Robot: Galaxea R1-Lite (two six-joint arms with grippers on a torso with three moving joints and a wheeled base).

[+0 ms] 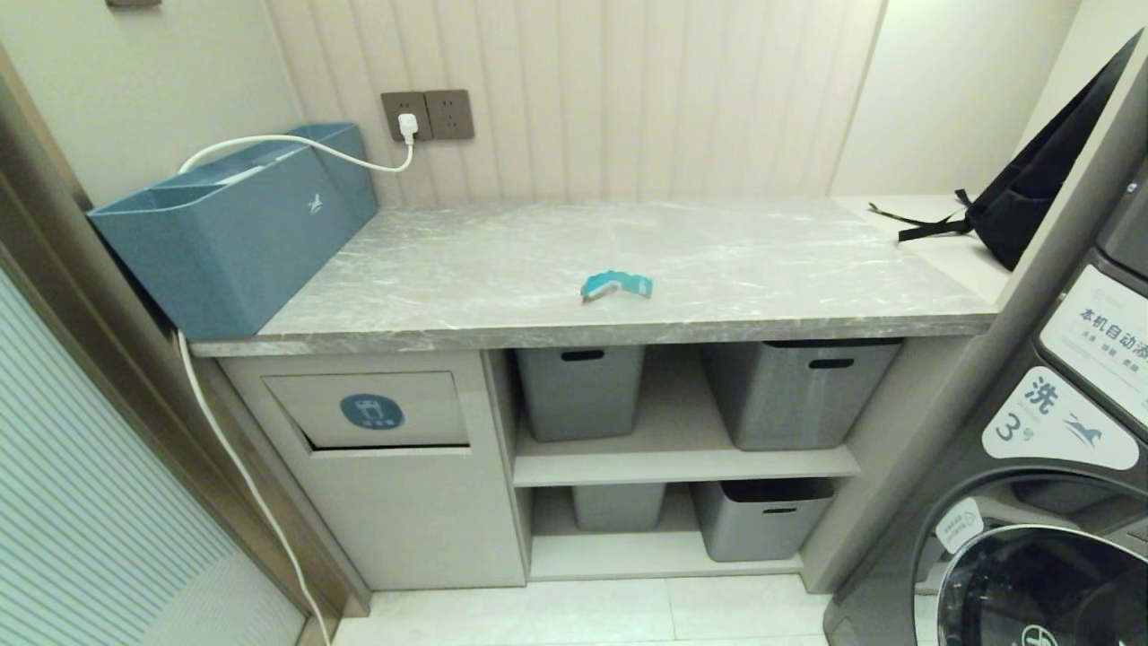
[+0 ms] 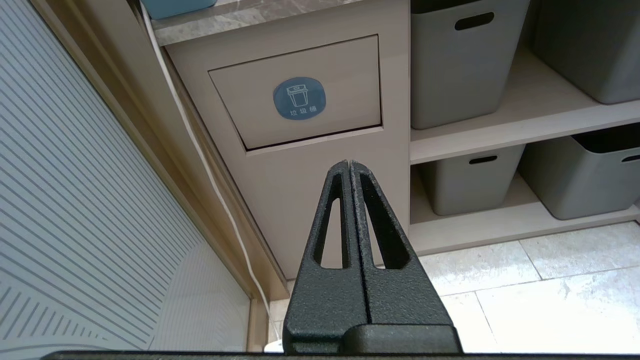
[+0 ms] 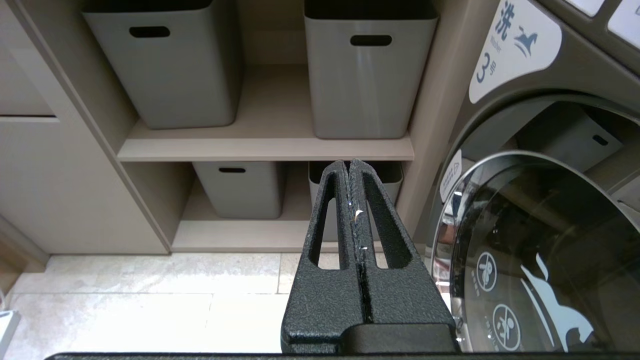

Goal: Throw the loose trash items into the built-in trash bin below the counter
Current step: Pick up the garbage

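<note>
Crumpled teal-blue wrapper scrap (image 1: 616, 285) with whitish edge lies on grey marble bench (image 1: 502, 269), far above both pressed-together, empty jaws: left gripper (image 2: 348, 163), right gripper (image 3: 348, 162).

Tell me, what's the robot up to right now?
Left gripper and right gripper shut, empty, low before the cabinet. Teal wrapper scrap lies on the counter. Trash bin flap closed. Nothing in the way.
</note>
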